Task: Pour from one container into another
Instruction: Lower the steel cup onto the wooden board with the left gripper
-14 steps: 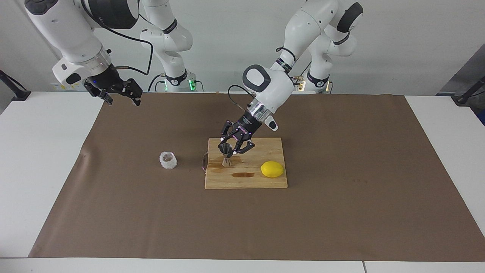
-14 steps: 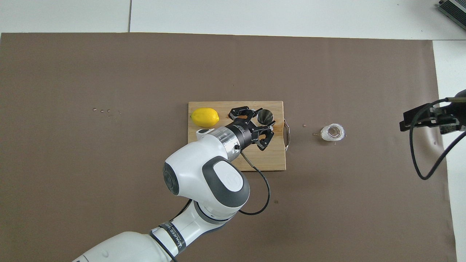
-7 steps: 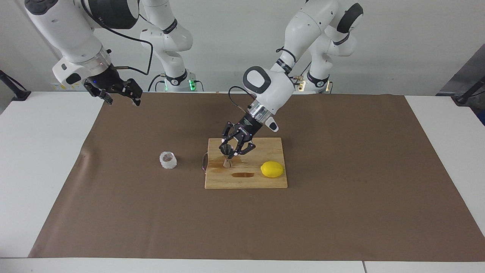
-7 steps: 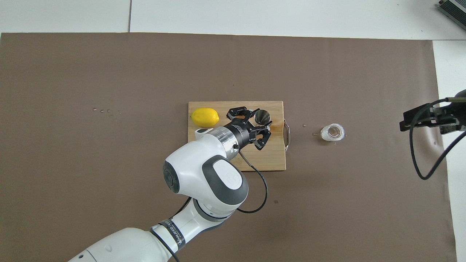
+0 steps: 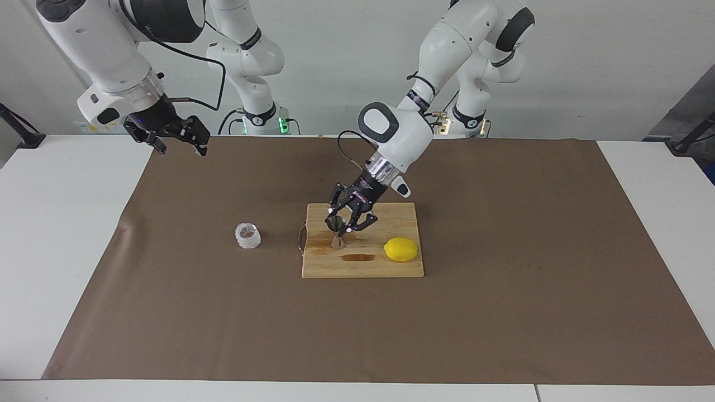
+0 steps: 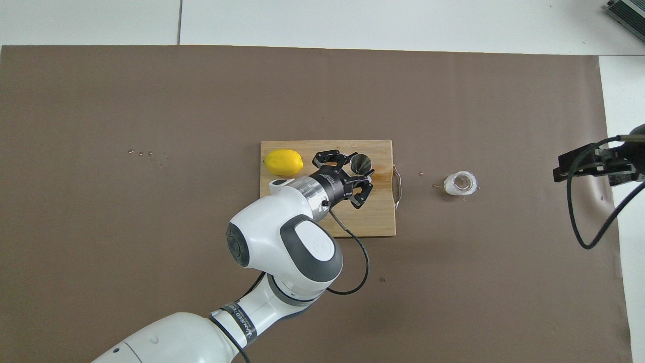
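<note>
The steel jigger (image 5: 337, 233) stands on the wooden cutting board (image 5: 363, 268), at its edge toward the right arm's end. My left gripper (image 5: 341, 227) reaches down to it at a slant and is shut on its waist. From overhead the jigger's round mouth (image 6: 361, 163) shows just past the left gripper (image 6: 362, 172). The bumpy clear glass cup (image 5: 248, 236) sits upright on the brown paper beside the board's handle, toward the right arm's end, and nothing touches the cup (image 6: 460, 183). My right gripper (image 5: 181, 146) waits open, high over the paper's corner near its base.
A yellow lemon (image 5: 401, 249) lies on the board toward the left arm's end. A dark wet patch (image 5: 358, 257) marks the board beside it. The board's metal handle (image 6: 397, 187) faces the cup. Brown paper (image 5: 503, 312) covers the table.
My left gripper has come down a little, and the jigger has shifted with it. The right arm and the glass cup have not moved.
</note>
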